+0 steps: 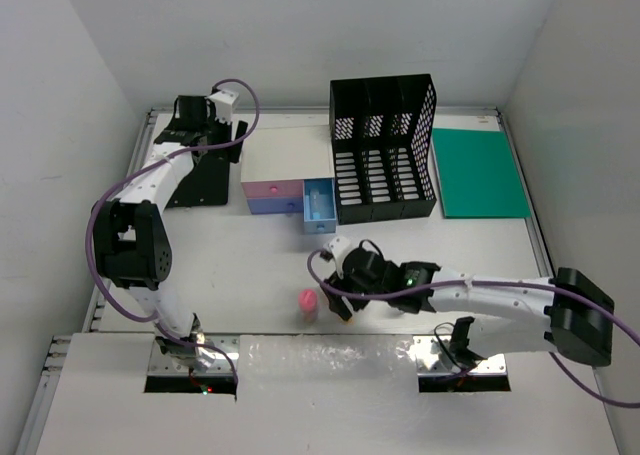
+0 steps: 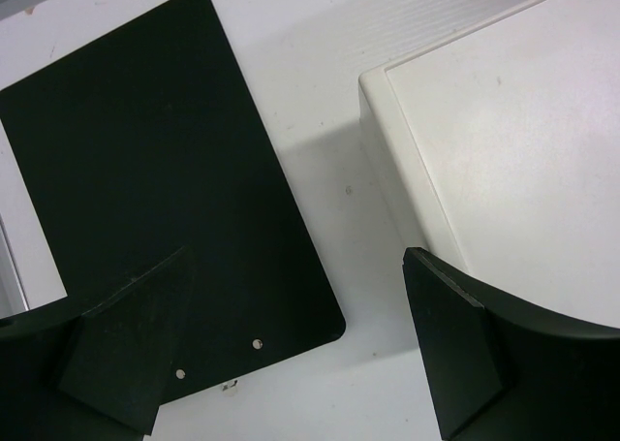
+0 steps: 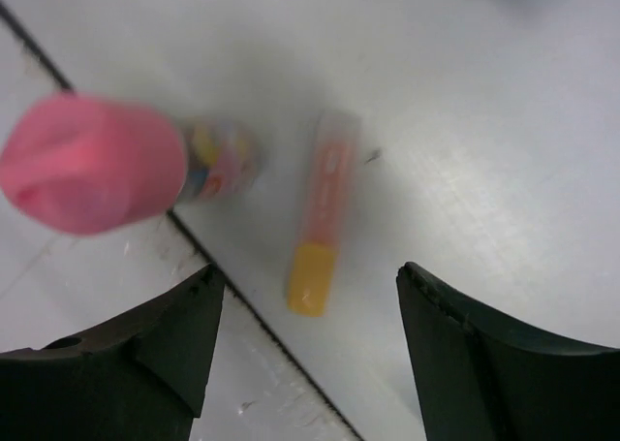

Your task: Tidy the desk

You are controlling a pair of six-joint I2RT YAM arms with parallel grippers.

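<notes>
Drawer (image 1: 318, 207) open on desk (image 1: 250, 270), beside black organizer (image 1: 385, 155).

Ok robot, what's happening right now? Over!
Left tool open, empty, over the gap between black board and white box. Right tool open, above orange-yellow stick on desk. Pink-capped bottle close beside, may crowd the grab.

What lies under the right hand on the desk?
Under the open right hand lies a small orange stick with a yellow end, flat on the desk. A pink-capped bottle is beside it, not touching. In the top view the hand hides most of it.
</notes>
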